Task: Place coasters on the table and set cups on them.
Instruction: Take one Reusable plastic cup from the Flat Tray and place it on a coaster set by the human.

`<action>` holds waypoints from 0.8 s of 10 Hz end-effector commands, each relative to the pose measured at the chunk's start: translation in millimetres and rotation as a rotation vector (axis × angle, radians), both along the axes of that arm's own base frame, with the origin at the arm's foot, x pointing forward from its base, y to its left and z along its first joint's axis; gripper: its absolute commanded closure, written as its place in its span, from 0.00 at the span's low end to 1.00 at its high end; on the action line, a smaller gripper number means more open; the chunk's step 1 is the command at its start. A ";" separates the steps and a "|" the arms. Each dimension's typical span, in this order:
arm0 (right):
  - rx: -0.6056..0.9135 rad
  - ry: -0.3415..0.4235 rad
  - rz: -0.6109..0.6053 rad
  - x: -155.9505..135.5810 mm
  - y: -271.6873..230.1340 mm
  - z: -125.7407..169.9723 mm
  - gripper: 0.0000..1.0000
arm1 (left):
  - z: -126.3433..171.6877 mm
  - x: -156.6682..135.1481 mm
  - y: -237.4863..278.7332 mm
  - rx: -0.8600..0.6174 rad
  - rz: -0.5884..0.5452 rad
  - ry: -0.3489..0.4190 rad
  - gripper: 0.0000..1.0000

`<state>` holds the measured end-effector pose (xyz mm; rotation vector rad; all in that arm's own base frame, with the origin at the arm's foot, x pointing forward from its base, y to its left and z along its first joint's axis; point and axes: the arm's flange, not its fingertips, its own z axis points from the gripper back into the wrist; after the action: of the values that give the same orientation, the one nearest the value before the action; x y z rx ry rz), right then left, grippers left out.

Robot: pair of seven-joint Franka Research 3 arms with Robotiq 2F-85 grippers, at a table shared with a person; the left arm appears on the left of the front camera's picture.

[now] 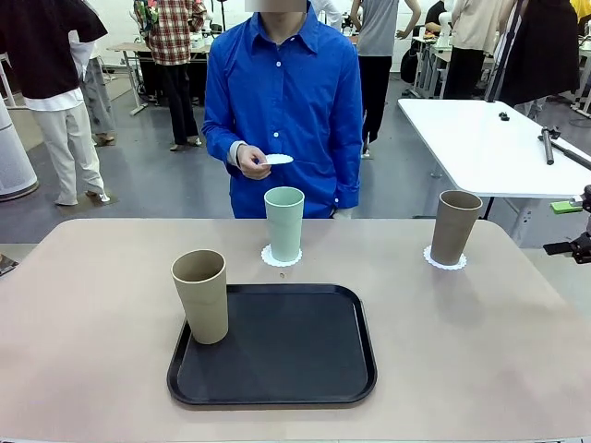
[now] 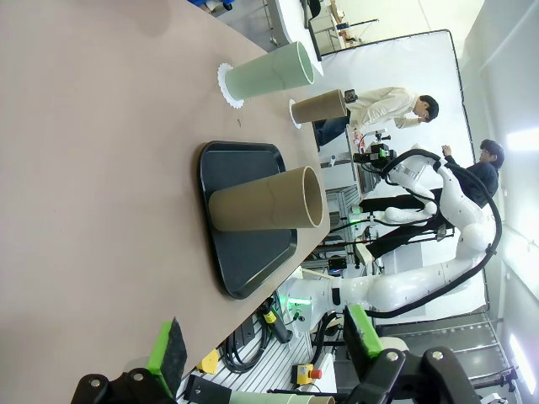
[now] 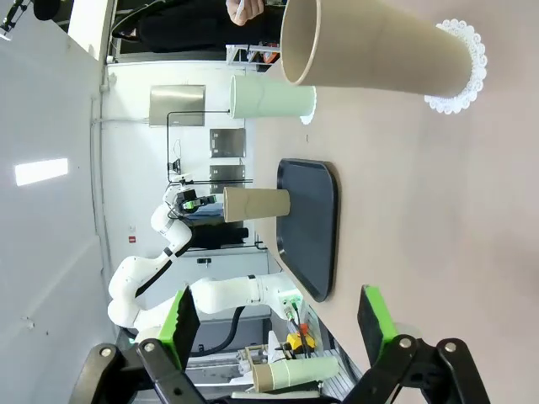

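A mint green cup [image 1: 283, 223] stands on a lacy white coaster [image 1: 281, 257] at the far middle of the beige table [image 1: 92, 351]. To the right, a tan cup [image 1: 455, 227] stands on a second coaster [image 1: 445, 259]. Another tan cup [image 1: 200, 296] stands upright on the left edge of the black tray [image 1: 295, 360]. The person's hand holds a third coaster [image 1: 278, 159] above the far edge. My left gripper [image 2: 265, 345] is open and empty, back from the tray cup [image 2: 265, 202]. My right gripper [image 3: 278, 318] is open and empty, short of the right tan cup [image 3: 379, 50].
The person in a blue shirt [image 1: 282, 101] stands at the table's far side. A white table [image 1: 489, 143] lies behind at the right. People stand farther back. Bare tabletop lies left and right of the tray.
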<state>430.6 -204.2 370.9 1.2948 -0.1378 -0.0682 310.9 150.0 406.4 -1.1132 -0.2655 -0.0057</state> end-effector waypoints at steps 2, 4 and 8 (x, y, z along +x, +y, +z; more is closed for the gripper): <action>-0.013 -0.006 0.004 7.3 -3.0 -0.8 0.00 | 0.6 -1.4 0.9 -0.016 0.002 -0.014 0.00; -0.008 -0.004 0.001 4.5 -2.5 1.2 0.00 | 0.6 -1.4 0.9 -0.016 0.002 -0.014 0.00; -0.008 -0.004 0.001 4.5 -2.5 1.2 0.00 | 0.6 -1.4 0.9 -0.016 0.002 -0.014 0.00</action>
<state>435.9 -206.6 371.8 1.2847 -0.1417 -0.0641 310.9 150.0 406.4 -1.1132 -0.2655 -0.0057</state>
